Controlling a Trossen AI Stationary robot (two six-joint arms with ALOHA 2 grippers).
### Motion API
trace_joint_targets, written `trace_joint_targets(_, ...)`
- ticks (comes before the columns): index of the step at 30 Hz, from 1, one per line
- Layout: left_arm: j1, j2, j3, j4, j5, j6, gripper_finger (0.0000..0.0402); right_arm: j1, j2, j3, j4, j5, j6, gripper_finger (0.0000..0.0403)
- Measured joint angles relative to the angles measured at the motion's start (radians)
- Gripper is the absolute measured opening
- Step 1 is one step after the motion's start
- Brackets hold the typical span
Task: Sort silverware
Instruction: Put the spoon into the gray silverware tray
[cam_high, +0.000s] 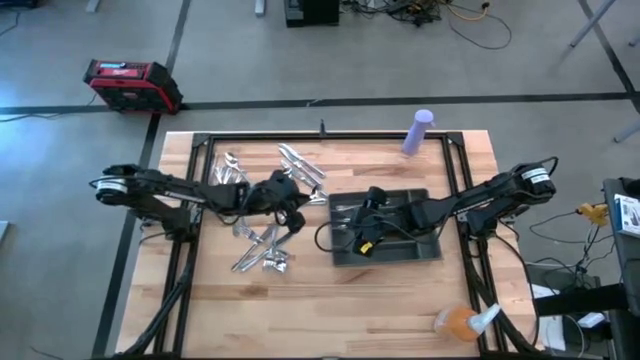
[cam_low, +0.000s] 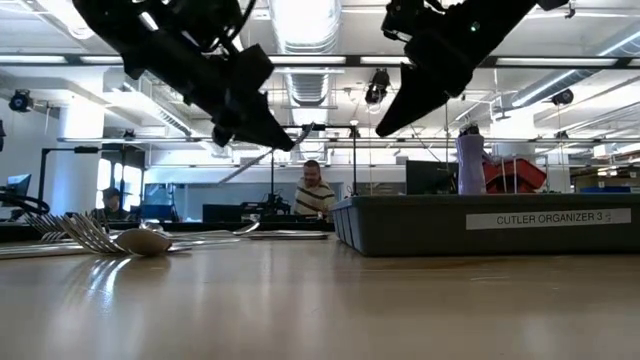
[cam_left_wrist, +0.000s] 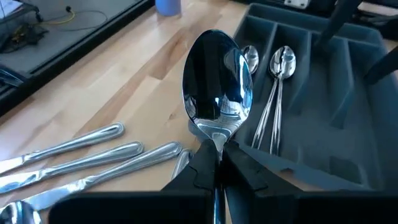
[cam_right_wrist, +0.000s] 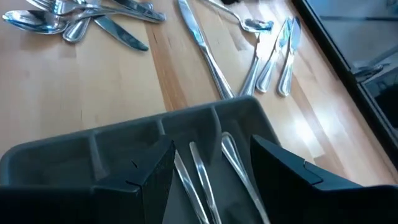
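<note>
A spoon (cam_left_wrist: 217, 78) stands pinched by its neck in the left gripper (cam_left_wrist: 217, 163), bowl up, lifted clear of the table (cam_high: 330, 300) and just short of the tray (cam_left_wrist: 348, 124). Ahead of that gripper two spoons (cam_left_wrist: 277, 93) already lie in the tray's second slot and another in the nearest; beside and behind it, knives (cam_left_wrist: 81, 152) and other loose pieces (cam_high: 262, 250) rest on the wood, some near, some well apart.

The right gripper (cam_right_wrist: 211, 165) hangs over the tray with its fingers spread and nothing between them; beneath it two handles lie in one slot and a third in the next, and beyond the tray wall more cutlery (cam_right_wrist: 267, 50) is scattered on the wood.

To my eye the risk is the narrow hold: the fingers clamp only the thin neck, so the spoon could pivot or slip on the way over and land across a divider or in the wrong slot. The two arms are also close above the tray, and a careless path could bring them together. At the table's far edge stands a purple cylinder (cam_high: 418, 132); at the near one, an orange bottle (cam_high: 462, 322).
</note>
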Motion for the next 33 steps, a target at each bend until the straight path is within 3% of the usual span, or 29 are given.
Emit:
trace_joint_targets(5, 0.000, 0.078, 0.028, 0.006, 0.022, 0.000, 0.0000, 0.000, 0.000, -0.003, 0.006, -0.001, -0.002, 0.0190)
trace_joint_targets(11, -0.005, 0.197, 0.085, 0.074, 0.153, 0.055, 0.0000, 0.000, -0.012, -0.005, -0.045, 0.000, -0.050, 0.0190)
trace_joint_targets(14, -0.004, 0.265, 0.162, 0.075, 0.164, 0.112, 0.0000, -0.002, -0.044, -0.005, -0.094, 0.064, -0.053, 0.0190)
trace_joint_targets(19, -0.005, 0.407, 0.324, 0.062, 0.164, 0.221, 0.0000, -0.005, -0.118, -0.004, -0.257, 0.232, 0.054, 0.0190)
trace_joint_targets(25, -0.005, 0.485, 0.443, 0.022, 0.165, 0.279, 0.0000, -0.009, -0.244, -0.005, -0.436, 0.240, 0.215, 0.0190)
trace_joint_targets(33, 0.002, 0.566, 0.581, -0.034, 0.227, 0.325, 0.0000, -0.021, -0.310, -0.028, -0.423, 0.233, 0.239, 0.0190)
